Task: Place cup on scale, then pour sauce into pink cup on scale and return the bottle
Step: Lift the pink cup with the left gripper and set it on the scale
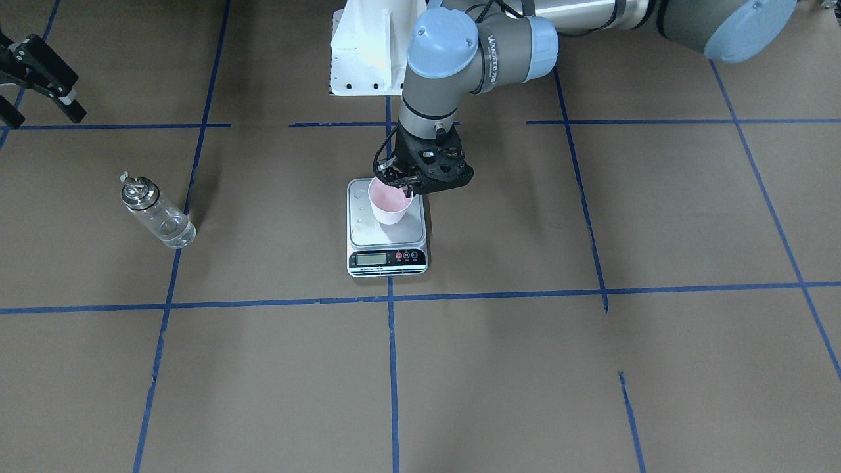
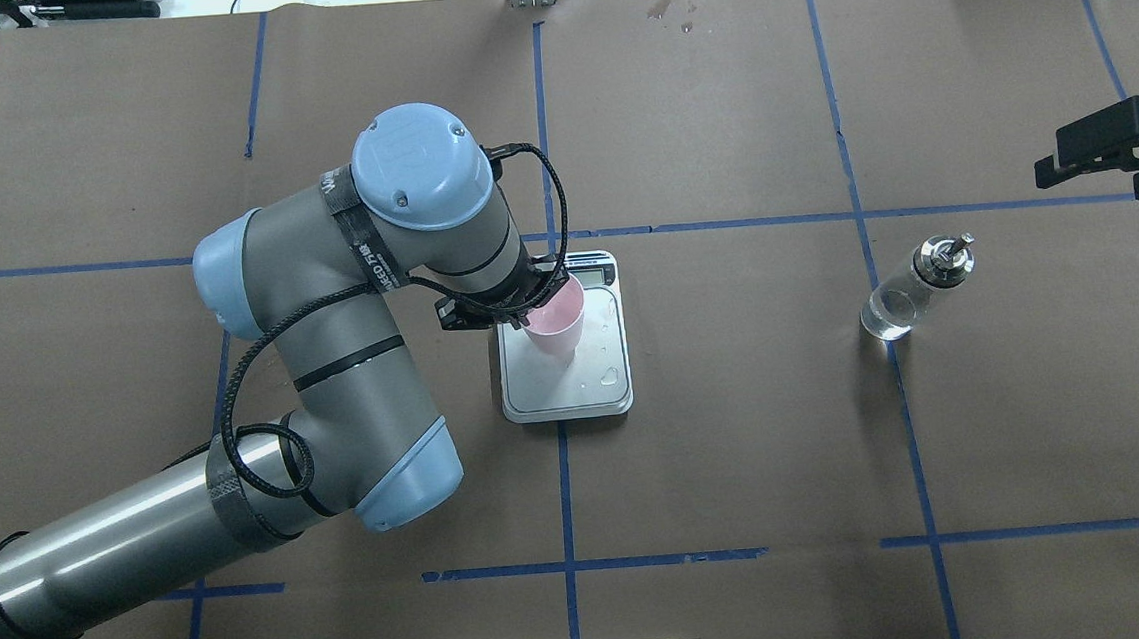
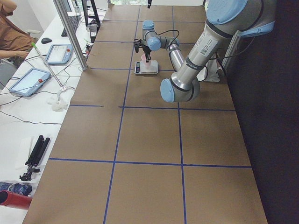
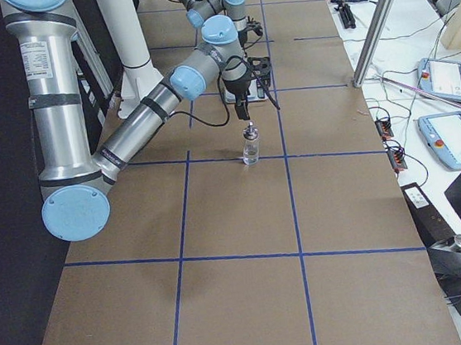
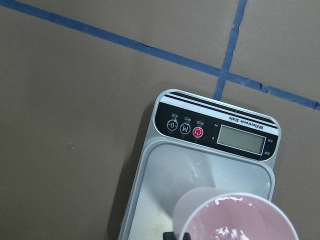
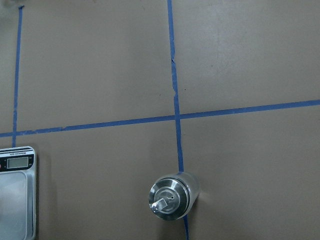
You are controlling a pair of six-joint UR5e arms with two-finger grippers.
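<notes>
The pale pink cup (image 1: 389,205) stands upright on the silver platform of the scale (image 1: 387,238), towards its robot-side end. My left gripper (image 1: 398,182) is shut on the cup's rim from above. In the overhead view the cup (image 2: 557,322) shows under my left wrist, over the scale (image 2: 567,392). The left wrist view shows the cup's mouth (image 5: 240,222) and the scale's display (image 5: 241,139). The glass bottle (image 1: 158,213) with its silver pourer stands upright on the table, with clear sauce in its lower part (image 2: 888,314). My right gripper (image 1: 33,82) hovers open and empty, apart from the bottle (image 6: 174,195).
The table is brown paper with a blue tape grid. The white arm base (image 1: 368,52) stands at the robot's edge. A few water drops (image 2: 613,375) lie on the scale's platform. Tablets and cables (image 4: 448,106) lie on a side bench beyond the table.
</notes>
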